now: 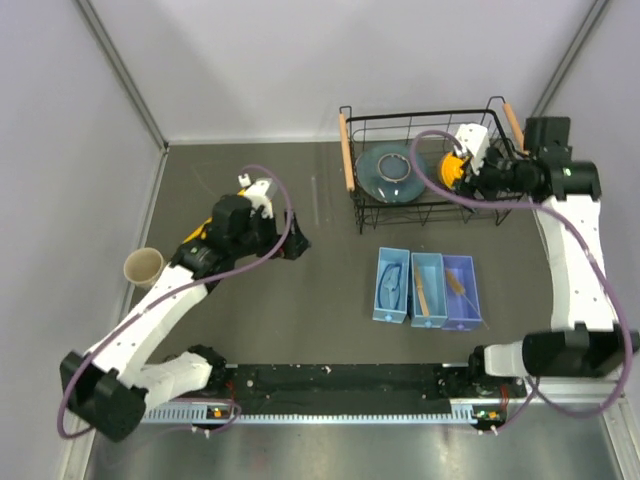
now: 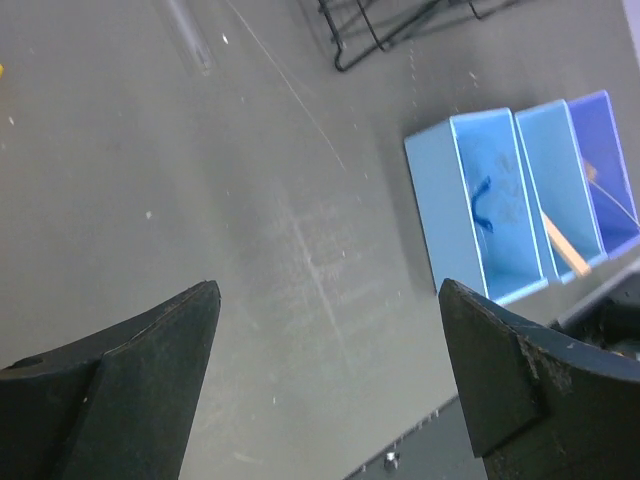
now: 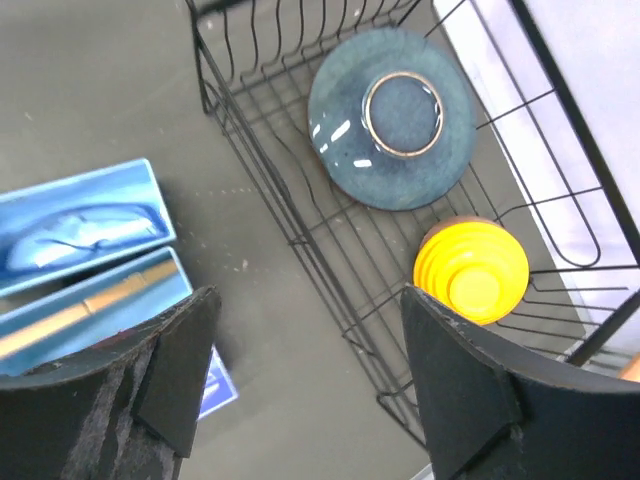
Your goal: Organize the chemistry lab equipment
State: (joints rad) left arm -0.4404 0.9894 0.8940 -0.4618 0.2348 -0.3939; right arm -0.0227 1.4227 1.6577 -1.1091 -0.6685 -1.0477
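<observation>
Blue-rimmed safety glasses (image 2: 482, 206) lie in the left light-blue bin (image 1: 392, 310). The tan wooden clamp (image 3: 95, 300) lies in the middle bin (image 1: 428, 262). A thin clear glass tube (image 2: 190, 38) lies on the table far from the bins. A bit of yellow (image 1: 196, 233) shows behind the left arm; I cannot tell if it is the rack. My left gripper (image 2: 328, 290) hangs open over bare table, left of the bins. My right gripper (image 3: 309, 295) is open and holds nothing, above the near edge of the wire basket (image 3: 300, 235).
The basket holds a blue-grey plate (image 3: 345, 150) and a round ridged yellow object (image 3: 472, 270). A third, purple-blue bin (image 1: 462, 305) stands right of the other two. A paper cup (image 1: 143, 267) stands at the far left. Grey walls close the table on three sides.
</observation>
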